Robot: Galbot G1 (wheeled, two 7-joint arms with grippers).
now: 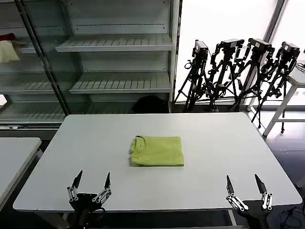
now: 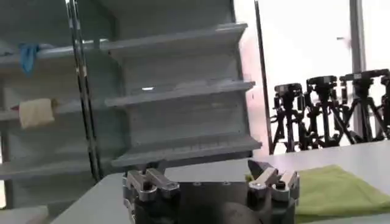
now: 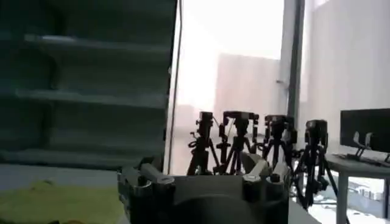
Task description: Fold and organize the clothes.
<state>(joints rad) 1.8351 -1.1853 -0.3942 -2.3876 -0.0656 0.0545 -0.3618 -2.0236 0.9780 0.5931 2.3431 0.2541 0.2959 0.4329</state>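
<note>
The clothes [image 1: 157, 151], a lime yellow-green T-shirt, lie folded into a neat rectangle at the middle of the white table [image 1: 214, 138], plain side up with the collar at its left end. My left gripper [image 1: 92, 181] stands open at the table's near left edge, well short of the shirt. At the near right edge my right gripper [image 1: 245, 184] is open too, nothing between its fingers. In the left wrist view the shirt [image 2: 341, 189] lies beyond the left gripper [image 2: 207, 176]. The shirt [image 3: 55, 201] also shows in the right wrist view, off to the side of the right gripper [image 3: 204, 170].
Empty grey shelving [image 1: 114, 62] stands behind the table, with a cream cloth bundle [image 1: 8, 51] on a far left shelf. Several black tripods [image 1: 238, 71] line the back right by the windows. A second white table [image 1: 14, 157] sits to the left.
</note>
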